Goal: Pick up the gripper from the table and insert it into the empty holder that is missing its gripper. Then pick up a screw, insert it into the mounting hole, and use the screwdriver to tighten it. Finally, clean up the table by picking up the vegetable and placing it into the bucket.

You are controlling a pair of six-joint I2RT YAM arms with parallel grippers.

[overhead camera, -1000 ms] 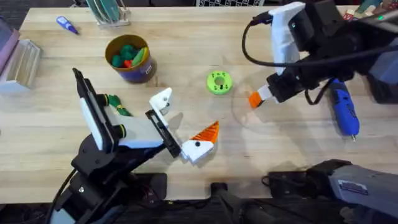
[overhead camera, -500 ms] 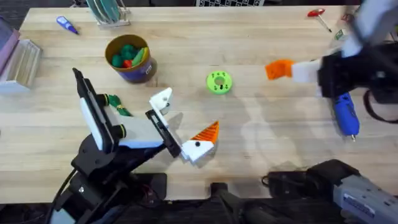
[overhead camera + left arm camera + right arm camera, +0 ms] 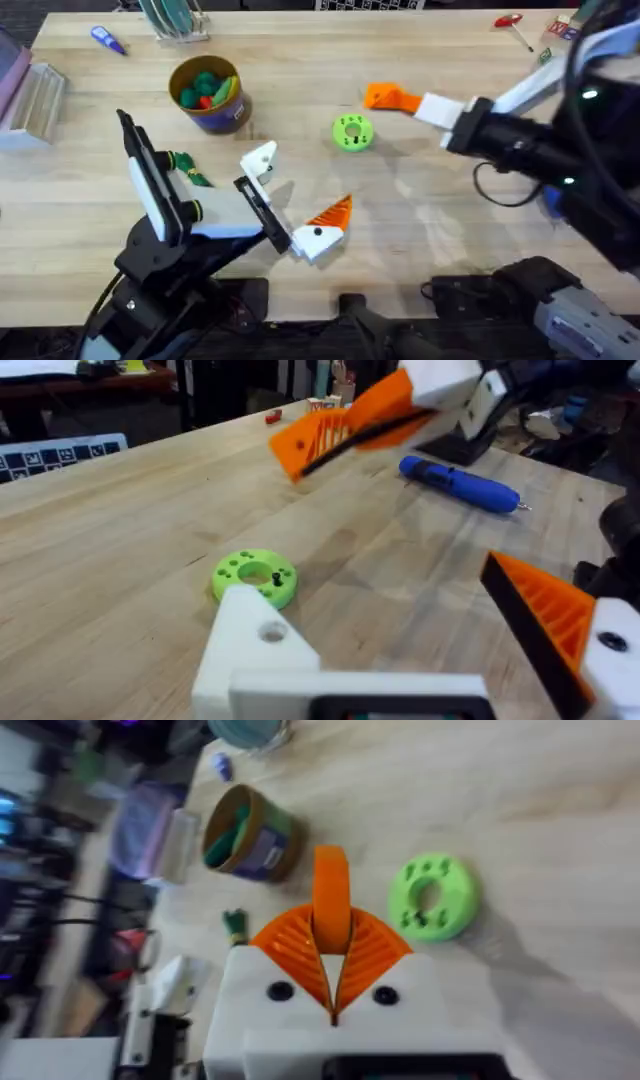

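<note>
My right gripper (image 3: 405,101) is shut on the loose orange gripper (image 3: 377,95), holding it in the air just beyond the green disc; the wedge (image 3: 332,898) sticks out between its orange pads (image 3: 372,952). My left gripper (image 3: 295,187) rests open near the table's front. One of its fingers is the bare white holder (image 3: 258,158) (image 3: 262,650); the other carries an orange tip (image 3: 332,213). The dark-green vegetable (image 3: 185,165) lies just beyond the left arm's wrist. Behind it stands the yellow bucket (image 3: 208,93). The blue screwdriver (image 3: 460,482) lies at the right, mostly hidden under the right arm in the overhead view.
A bright-green disc (image 3: 352,132) sits mid-table. A red-handled screwdriver (image 3: 508,21) lies at the far right corner, and a blue-and-white pen (image 3: 106,39) at the far left. Clear boxes (image 3: 30,100) stand at the left edge.
My right arm swung away from the front, then leftward, carrying the orange gripper from right of the disc to just beyond it. The left arm has stayed still.
</note>
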